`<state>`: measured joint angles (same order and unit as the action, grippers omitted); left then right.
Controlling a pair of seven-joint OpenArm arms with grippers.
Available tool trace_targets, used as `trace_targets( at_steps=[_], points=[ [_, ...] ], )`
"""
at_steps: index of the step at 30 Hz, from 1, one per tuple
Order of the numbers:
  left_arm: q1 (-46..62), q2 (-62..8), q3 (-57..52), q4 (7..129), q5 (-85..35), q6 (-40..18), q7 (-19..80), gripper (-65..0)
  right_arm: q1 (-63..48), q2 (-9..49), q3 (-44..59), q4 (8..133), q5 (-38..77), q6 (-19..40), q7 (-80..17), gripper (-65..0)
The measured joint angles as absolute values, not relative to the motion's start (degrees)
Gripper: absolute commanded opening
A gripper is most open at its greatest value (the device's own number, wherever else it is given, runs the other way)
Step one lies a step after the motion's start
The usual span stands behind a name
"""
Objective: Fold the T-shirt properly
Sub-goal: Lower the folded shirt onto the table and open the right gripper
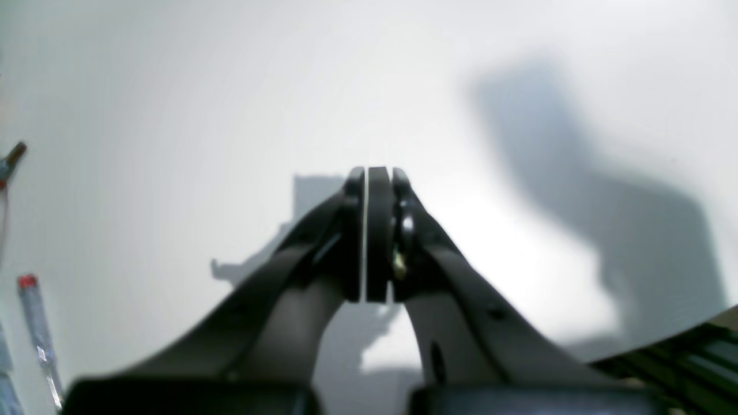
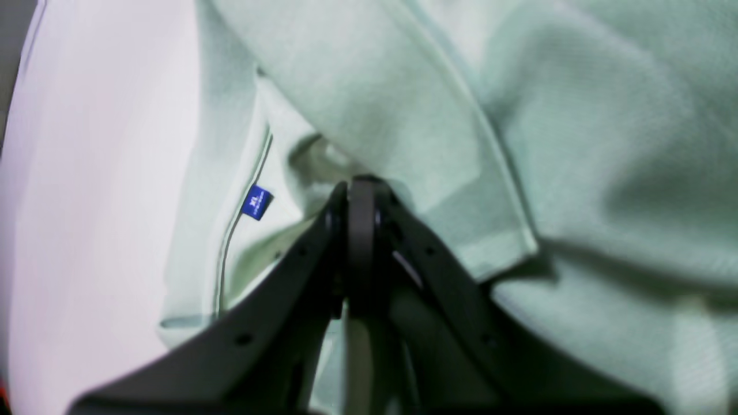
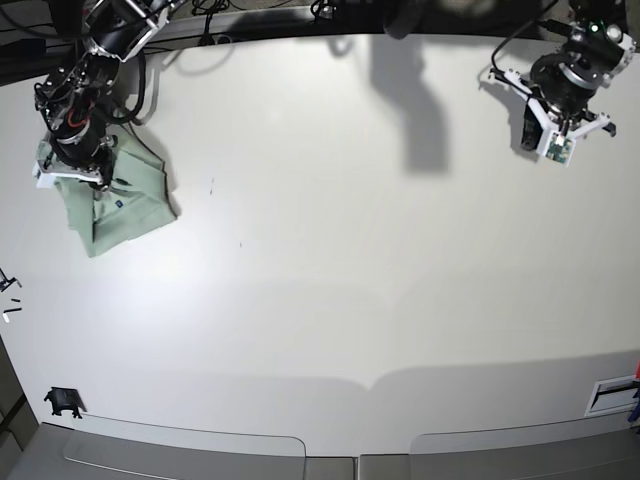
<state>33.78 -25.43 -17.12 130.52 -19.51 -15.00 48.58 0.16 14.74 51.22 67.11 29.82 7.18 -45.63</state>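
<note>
The pale mint-green T-shirt (image 3: 128, 212) lies bunched in a small heap at the far left of the white table (image 3: 330, 250). In the right wrist view the T-shirt (image 2: 576, 144) fills the frame in overlapping folds, with a hemmed edge and a small blue label (image 2: 257, 202). My right gripper (image 2: 360, 184) is shut, with its tips down against a fold of the fabric; I cannot tell whether cloth is pinched between them. In the base view the right gripper (image 3: 72, 170) sits on the shirt's upper left part. My left gripper (image 1: 372, 173) is shut and empty over bare table at the far right (image 3: 553, 135).
A small black object (image 3: 62, 402) lies near the front left corner. Small tools (image 3: 8, 300) lie at the left edge, and others show in the left wrist view (image 1: 36, 323). A white slotted part (image 3: 612, 395) sits at the right edge. Cables run along the back edge.
</note>
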Motion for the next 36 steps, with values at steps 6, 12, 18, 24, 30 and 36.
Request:
trace_targets(
  at_steps=[6,12,18,24,30,36],
  points=[
    [33.93,-25.41,-17.12,130.52,-19.51,-15.0,49.28,-65.0,3.97,12.12,51.46,67.2,25.52,2.94,-40.88,-65.0],
    [33.93,-25.41,-17.12,130.52,-19.49,-15.03,49.3,-65.0,9.58,9.78,52.69,67.0,16.01,-1.48,-38.46,-65.0],
    [33.93,-25.41,-17.12,130.52,-19.49,-15.03,49.32,-65.0,14.39,9.37,56.8,66.37,12.36,-3.09,-39.97,-65.0],
    [33.95,-25.41,-17.12,130.52,-19.49,-15.0,49.3,-65.0,18.83,9.39,57.98,66.35,12.03,-4.34,-40.07,-65.0],
    [35.29,-25.43,-17.12,130.52,-19.53,-15.0,47.72,-65.0,23.9,9.52,57.91,69.12,12.01,-3.07,-41.23,-65.0],
    [37.32,-25.41,-17.12,130.5,-19.49,-15.03,47.57,-65.0,25.8,9.34,57.78,75.5,17.12,3.22,-44.14,-65.0]
  ],
)
